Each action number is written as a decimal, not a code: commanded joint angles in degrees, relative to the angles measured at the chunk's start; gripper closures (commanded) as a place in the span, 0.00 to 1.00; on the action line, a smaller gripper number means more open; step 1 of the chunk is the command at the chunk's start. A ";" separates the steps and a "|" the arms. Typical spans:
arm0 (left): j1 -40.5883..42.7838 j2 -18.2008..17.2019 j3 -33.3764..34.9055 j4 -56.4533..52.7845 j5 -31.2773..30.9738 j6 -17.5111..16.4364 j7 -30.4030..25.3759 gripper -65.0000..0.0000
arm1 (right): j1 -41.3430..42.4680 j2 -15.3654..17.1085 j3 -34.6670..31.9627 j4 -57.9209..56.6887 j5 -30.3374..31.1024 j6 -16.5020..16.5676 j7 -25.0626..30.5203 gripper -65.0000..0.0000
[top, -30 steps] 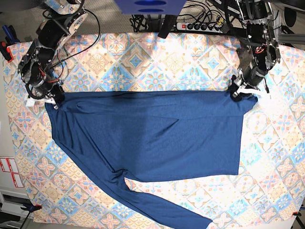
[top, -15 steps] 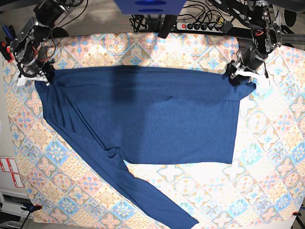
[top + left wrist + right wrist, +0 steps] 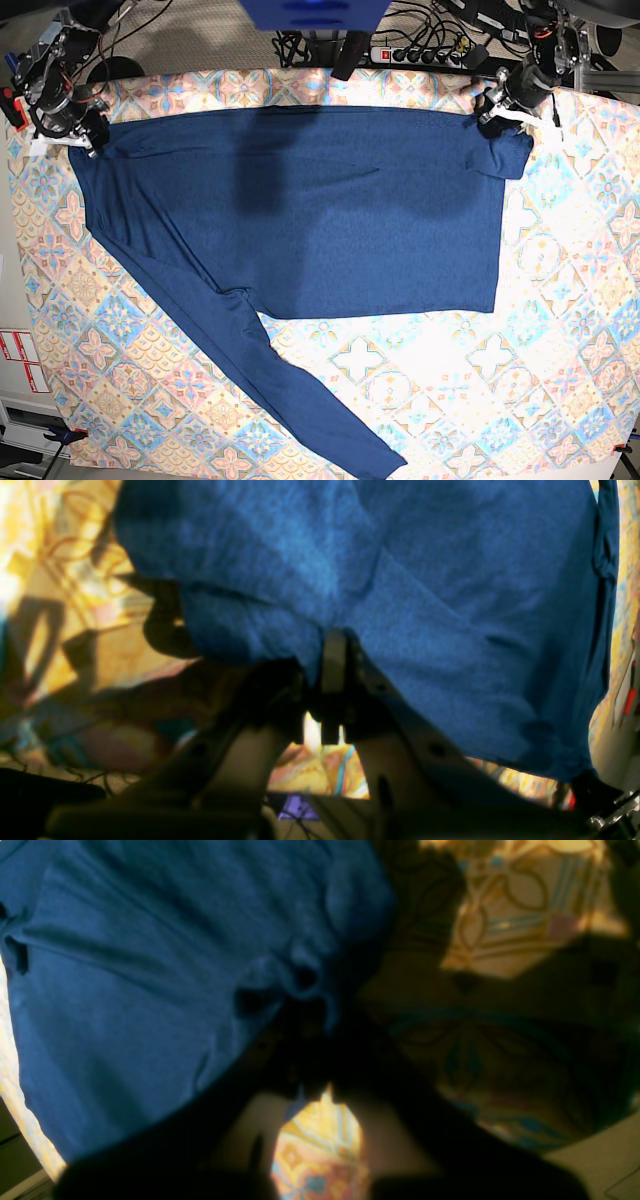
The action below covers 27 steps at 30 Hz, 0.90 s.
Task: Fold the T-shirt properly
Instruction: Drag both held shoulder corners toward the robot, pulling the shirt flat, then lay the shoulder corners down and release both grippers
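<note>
You have the T-shirt (image 3: pixel 300 210) spread across the counter (image 3: pixel 560 330), whose cloth is patterned in pastel tiles. Your left hand (image 3: pixel 497 112) and right hand (image 3: pixel 72 138) are each clamped on a far corner. A power strip (image 3: pixel 425 55) lies behind.

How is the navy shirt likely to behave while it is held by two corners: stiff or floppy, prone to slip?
The T-shirt is probably very floppy: it bunches into soft folds at the left gripper and the right gripper. One long sleeve trails across the tablecloth, so it would likely drag and skew. The fine knit may creep out of a corner pinch.
</note>
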 commanded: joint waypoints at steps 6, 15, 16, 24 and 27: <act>1.75 -0.79 -0.40 1.64 -0.29 -0.13 -1.12 1.00 | -1.90 0.85 0.54 1.10 0.60 0.00 1.20 0.99; 2.90 -2.02 -0.48 1.47 -0.29 -0.13 -1.12 1.00 | -2.17 0.85 4.68 1.10 0.60 0.00 0.93 0.99; 2.90 -2.02 -0.48 1.47 -0.29 -0.13 -1.12 1.00 | -2.17 0.85 4.59 1.10 0.60 0.00 0.93 0.99; 2.46 -1.84 -0.04 0.94 -0.11 -0.13 -1.03 1.00 | -2.17 0.77 1.51 0.66 0.33 0.00 1.29 0.99; 1.93 -1.84 -0.04 -1.08 -0.11 -0.13 -0.85 0.98 | -2.17 0.77 1.07 0.66 0.33 0.00 1.29 0.99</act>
